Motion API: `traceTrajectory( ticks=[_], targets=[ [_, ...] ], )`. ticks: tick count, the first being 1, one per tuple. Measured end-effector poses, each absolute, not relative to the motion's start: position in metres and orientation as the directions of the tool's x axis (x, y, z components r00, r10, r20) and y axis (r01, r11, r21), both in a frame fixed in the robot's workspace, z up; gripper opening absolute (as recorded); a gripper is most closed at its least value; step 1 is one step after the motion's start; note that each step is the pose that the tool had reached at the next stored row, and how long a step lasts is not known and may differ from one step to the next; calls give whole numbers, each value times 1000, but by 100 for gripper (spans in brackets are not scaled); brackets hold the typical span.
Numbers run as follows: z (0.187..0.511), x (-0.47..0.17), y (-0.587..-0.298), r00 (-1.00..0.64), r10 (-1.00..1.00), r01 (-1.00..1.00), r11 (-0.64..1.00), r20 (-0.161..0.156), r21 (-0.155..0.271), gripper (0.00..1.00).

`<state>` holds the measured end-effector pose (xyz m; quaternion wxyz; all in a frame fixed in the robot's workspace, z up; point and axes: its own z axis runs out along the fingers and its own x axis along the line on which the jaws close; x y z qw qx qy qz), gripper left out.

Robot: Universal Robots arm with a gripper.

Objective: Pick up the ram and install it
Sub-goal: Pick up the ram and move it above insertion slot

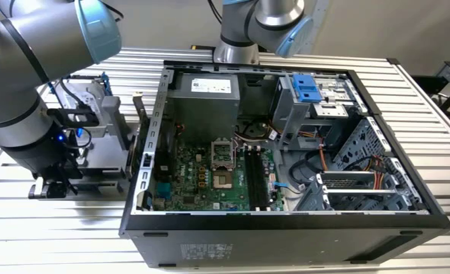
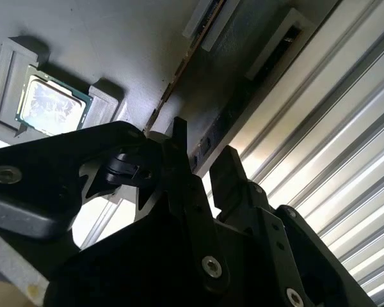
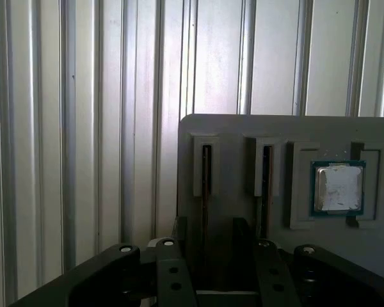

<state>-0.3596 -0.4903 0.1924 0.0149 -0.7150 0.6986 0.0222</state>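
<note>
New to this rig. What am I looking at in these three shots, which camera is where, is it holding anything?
One robot arm works beside an open computer case on a slatted metal table. The exterior view comes from a camera off the arm and sees the whole scene. Both wrist views come from cameras on the arm, looking past its black fingers. Beyond them is a grey holder: the ram, a thin stick, stands on edge in a narrow slot, and a square silver processor chip sits in a recess. The gripper is open, fingers either side of the ram, holding nothing.
</note>
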Motion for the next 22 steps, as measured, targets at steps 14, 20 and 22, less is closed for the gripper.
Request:
traceTrajectory(
  ticks=[14,20,22],
  targets=[
    [192,-360,-490,23,-998,-1000,-23,-53,10,0],
    [191,-360,-490,23,-998,-1000,-23,-53,10,0],
    [191,-360,-490,23,-998,-1000,-23,-53,10,0]
  ],
)
